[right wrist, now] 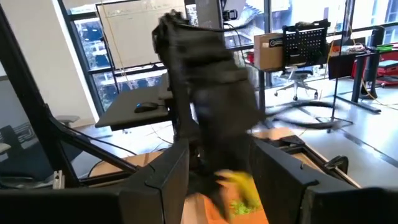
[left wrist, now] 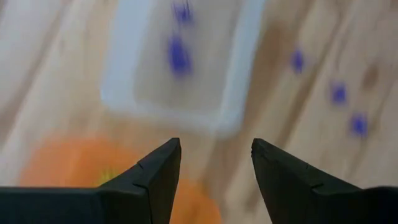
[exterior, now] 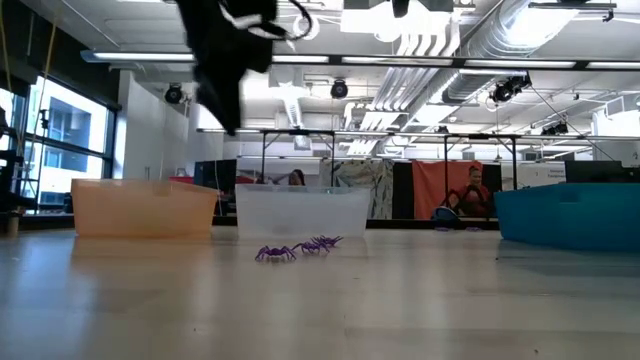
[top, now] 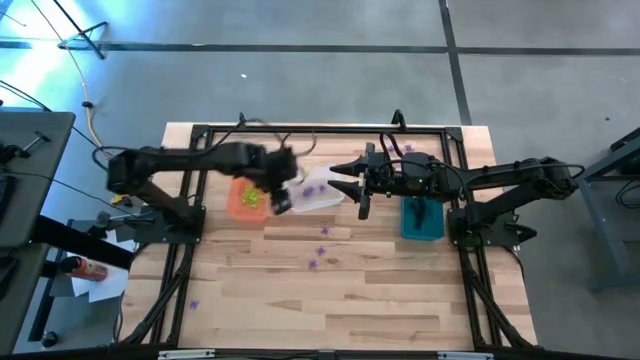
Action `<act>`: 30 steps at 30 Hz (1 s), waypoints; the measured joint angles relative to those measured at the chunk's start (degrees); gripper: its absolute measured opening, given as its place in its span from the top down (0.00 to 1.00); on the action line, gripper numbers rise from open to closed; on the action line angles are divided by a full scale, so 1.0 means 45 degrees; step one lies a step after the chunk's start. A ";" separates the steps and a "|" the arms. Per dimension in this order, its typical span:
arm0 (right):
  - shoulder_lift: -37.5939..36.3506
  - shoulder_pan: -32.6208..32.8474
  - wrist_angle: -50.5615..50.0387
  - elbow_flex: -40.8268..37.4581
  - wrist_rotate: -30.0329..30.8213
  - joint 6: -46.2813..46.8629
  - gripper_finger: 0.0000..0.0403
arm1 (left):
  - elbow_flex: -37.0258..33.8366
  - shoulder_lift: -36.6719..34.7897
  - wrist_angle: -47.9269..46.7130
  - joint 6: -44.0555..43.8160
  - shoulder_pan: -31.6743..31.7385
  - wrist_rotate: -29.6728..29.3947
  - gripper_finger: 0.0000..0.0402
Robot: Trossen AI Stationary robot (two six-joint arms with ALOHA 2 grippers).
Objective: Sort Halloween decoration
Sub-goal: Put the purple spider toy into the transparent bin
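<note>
Pale wooden plank table [top: 350, 290], smooth and faintly glossy. Beneath the matt black left gripper [left wrist: 216, 163]: a translucent frosted plastic bin [left wrist: 180, 68] and an orange plastic bin [top: 246, 199].

the front half of the light wooden bench [top: 380, 300] lies open, broken only by a few tiny purple spidery plastic trinkets [top: 322, 232] scattered near its middle and one more [top: 193, 304] near the front left edge. three rectangular plastic bins form a row across the back: an orange bin [top: 240, 203], a clear bin [top: 325, 195] and a teal bin [top: 422, 222]. the left gripper [top: 278, 197], jaws apart, hangs over the narrow gap between the orange and clear bins. the right gripper [top: 352, 182] blocks the clear bin's right end. black frame rails [top: 478, 290] run down both sides.
</note>
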 joint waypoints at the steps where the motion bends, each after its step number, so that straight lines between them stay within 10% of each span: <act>1: 0.0000 0.0000 -0.0008 0.0000 0.0044 0.0000 0.59 | -0.0178 -0.0361 -0.0554 -0.0341 -0.0436 -0.0227 0.53; 5: 0.0000 -0.0030 -0.0087 0.0000 0.0215 -0.0257 0.59 | -0.1049 -0.1337 -0.2483 -0.2846 -0.2579 -0.0190 0.55; 17: 0.0005 -0.0644 -0.0175 0.0000 0.0223 -0.0325 0.59 | -0.4081 -0.0410 -0.2739 -1.1486 -0.9986 0.5575 0.59; 30: 0.0005 -0.1049 -0.0202 0.0000 0.0214 0.0005 0.59 | -0.4255 0.2263 -0.0752 -1.2088 -1.2619 0.6733 0.66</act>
